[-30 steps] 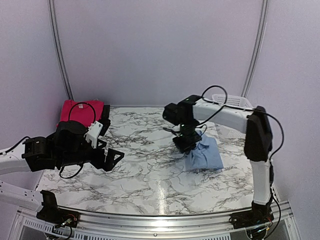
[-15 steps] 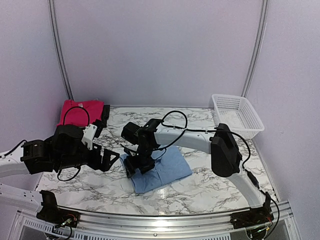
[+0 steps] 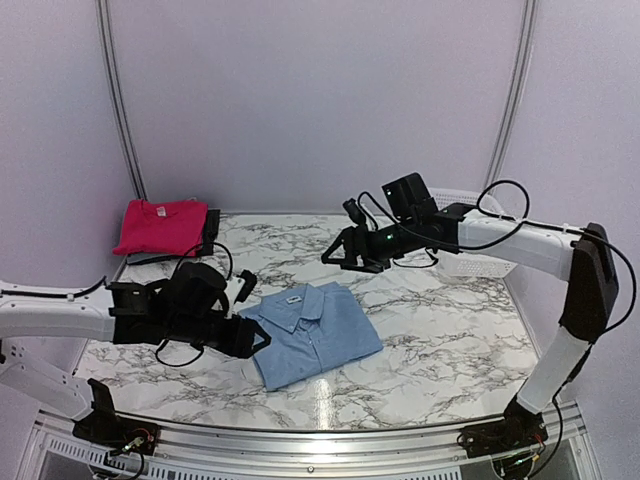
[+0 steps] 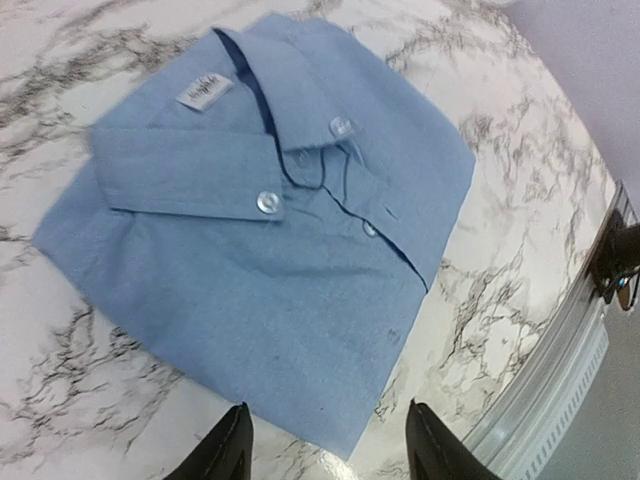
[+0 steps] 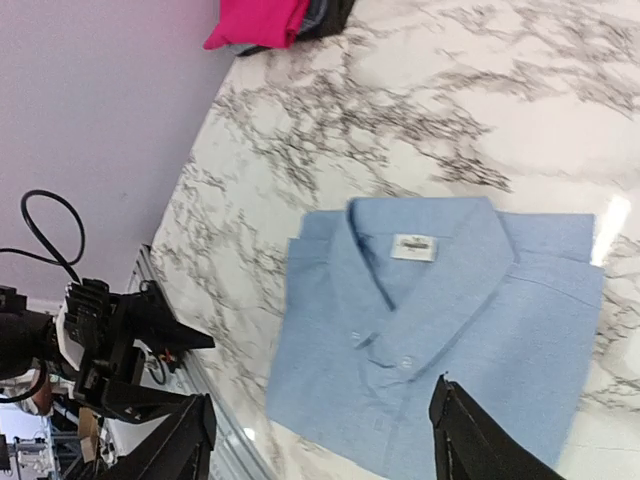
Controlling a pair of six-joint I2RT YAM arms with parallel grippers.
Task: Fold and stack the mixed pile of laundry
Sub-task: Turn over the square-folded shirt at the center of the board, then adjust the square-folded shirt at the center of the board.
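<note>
No text, brand, number or sign can be read. Two labels are seen: a small pale one on the folded red garment and a small white neck tag (image 4: 205, 91) sewn inside the collar (image 4: 262, 118) of the light blue shirt (image 4: 300, 290). In the left wrist view it is placed at about 11 o'clock on the shirt, and faint dark print is carried on it, too blurred to be made out. In the right wrist view the tag is found at 12 o'clock, likewise illegible.
</note>
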